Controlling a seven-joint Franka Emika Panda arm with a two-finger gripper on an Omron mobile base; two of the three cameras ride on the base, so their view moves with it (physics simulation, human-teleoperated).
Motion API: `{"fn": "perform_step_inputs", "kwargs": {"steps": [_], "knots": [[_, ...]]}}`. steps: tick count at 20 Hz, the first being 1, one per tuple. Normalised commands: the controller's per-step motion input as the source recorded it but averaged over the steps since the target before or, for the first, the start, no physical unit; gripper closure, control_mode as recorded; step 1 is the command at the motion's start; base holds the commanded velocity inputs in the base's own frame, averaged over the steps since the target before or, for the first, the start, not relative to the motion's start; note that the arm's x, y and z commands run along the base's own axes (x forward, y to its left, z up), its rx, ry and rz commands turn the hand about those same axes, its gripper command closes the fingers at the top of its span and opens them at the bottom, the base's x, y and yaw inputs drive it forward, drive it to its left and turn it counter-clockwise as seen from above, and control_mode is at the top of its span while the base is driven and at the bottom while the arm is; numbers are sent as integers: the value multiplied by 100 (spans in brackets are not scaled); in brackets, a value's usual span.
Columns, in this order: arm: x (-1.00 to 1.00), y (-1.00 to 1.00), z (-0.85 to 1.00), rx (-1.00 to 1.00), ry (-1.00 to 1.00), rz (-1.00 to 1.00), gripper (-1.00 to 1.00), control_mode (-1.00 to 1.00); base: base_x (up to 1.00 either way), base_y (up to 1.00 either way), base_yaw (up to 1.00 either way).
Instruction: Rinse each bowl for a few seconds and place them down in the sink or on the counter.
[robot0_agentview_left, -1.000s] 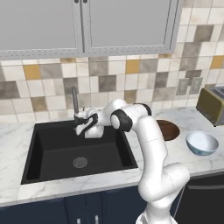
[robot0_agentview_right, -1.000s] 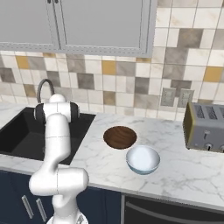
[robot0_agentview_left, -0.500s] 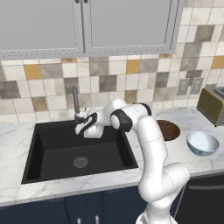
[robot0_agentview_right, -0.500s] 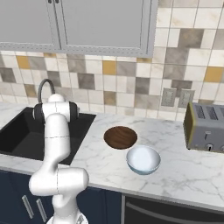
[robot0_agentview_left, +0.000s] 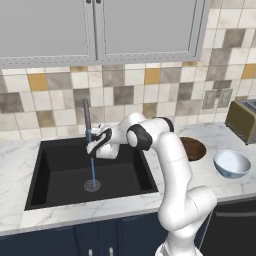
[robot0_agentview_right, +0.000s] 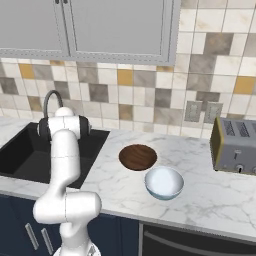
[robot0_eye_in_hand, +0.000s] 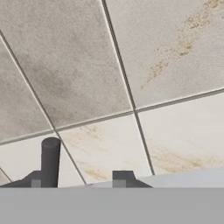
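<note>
A thin stream of water (robot0_agentview_left: 92, 167) runs from the grey faucet (robot0_agentview_left: 86, 112) into the black sink (robot0_agentview_left: 55, 172). My gripper (robot0_agentview_left: 95, 146) hangs at the faucet's base over the back of the basin. In the hand view, the gripper (robot0_eye_in_hand: 78, 180) is open. A dark grey post (robot0_eye_in_hand: 50, 159) stands just inside its left fingertip and the backsplash tiles lie behind. The dark brown bowl (robot0_agentview_left: 193, 148) (robot0_agentview_right: 138, 156) and the white bowl (robot0_agentview_left: 231, 163) (robot0_agentview_right: 163, 182) both rest on the marble counter (robot0_agentview_right: 210, 195), right of the sink.
A tan toaster (robot0_agentview_right: 235, 146) stands at the far right of the counter against the tiled wall. Grey upper cabinets (robot0_agentview_left: 100, 27) hang above the sink. Dark navy cabinet fronts (robot0_agentview_right: 30, 227) run below the counter edge.
Water has started running from the faucet; no stream showed in the earlier frames. The arm has stayed at the faucet and the bowls have not moved.
</note>
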Motion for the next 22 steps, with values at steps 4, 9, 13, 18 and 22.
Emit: {"fn": "perform_step_inputs", "kwargs": {"steps": [4, 9, 13, 18, 22], "knots": [[-28, -47, 4, 13, 0, -1, 100, -100, 0, 0, 0], [-17, -12, 44, 9, 0, 4, 100, -100, 0, 0, 0], [-5, 2, 41, 6, 0, 5, 100, -100, 0, 0, 0], [-7, -7, 49, 4, 0, 2, -100, -100, 0, 0, 0], [-13, -31, 38, 5, 0, 0, -100, -100, 0, 0, 0]]}}
